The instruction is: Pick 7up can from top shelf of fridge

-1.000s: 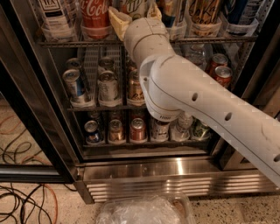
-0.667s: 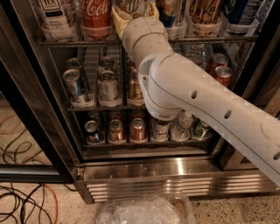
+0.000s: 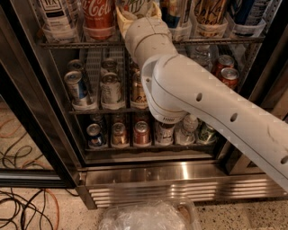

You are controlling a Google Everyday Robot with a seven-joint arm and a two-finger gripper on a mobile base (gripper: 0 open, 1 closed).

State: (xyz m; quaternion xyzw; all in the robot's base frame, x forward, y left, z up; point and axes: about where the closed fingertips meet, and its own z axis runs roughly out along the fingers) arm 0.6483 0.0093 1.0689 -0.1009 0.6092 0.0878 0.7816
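The 7up can [image 3: 137, 4], white with green lettering, stands on the top shelf [image 3: 225, 40] of the fridge [image 3: 171, 188], at the upper edge of the camera view. My gripper [image 3: 138, 13] is at the can, with one yellowish finger [image 3: 121, 20] on its left side and one on its right, shut on it. The can's top is cut off by the frame. My white arm [image 3: 202, 103] reaches up from the lower right and hides part of the middle rack.
A red Coca-Cola can [image 3: 98, 13] stands just left of the 7up can, with other drinks [image 3: 209, 13] to the right. Lower racks hold several cans [image 3: 77, 87]. The dark door frame [image 3: 31, 121] stands at left. Cables [image 3: 22, 206] and a plastic bag [image 3: 144, 218] lie on the floor.
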